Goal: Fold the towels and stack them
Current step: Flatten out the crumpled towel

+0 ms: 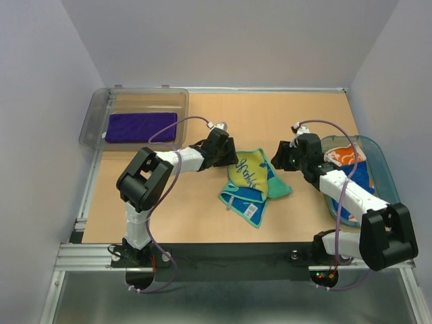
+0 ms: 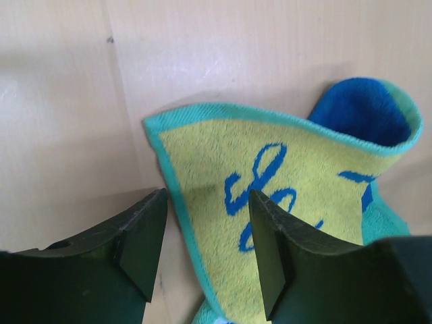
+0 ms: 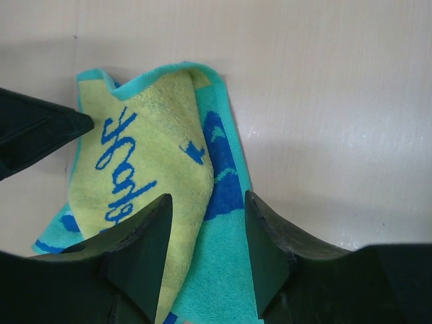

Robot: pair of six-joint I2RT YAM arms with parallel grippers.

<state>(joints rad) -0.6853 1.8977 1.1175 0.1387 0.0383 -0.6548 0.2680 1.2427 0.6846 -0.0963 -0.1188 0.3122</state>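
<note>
A crumpled mint-green towel with blue squiggles (image 1: 253,182) lies at the table's centre, a yellow-green flap folded up on top. My left gripper (image 1: 229,159) is open at its upper left; in the left wrist view the fingers (image 2: 206,250) straddle the towel's teal left edge (image 2: 283,169). My right gripper (image 1: 279,159) is open at its upper right, its fingers (image 3: 206,250) over the towel's right side (image 3: 148,162). The purple towel (image 1: 140,127) lies flat in the clear bin. The white-and-orange towel (image 1: 343,156) and the blue towel (image 1: 364,178) lie in the teal basket.
The clear grey bin (image 1: 94,118) stands at the back left corner. The teal oval basket (image 1: 381,158) stands at the right edge, beside my right arm. A tip of my left gripper's finger (image 3: 40,128) shows in the right wrist view. Walls close in on three sides.
</note>
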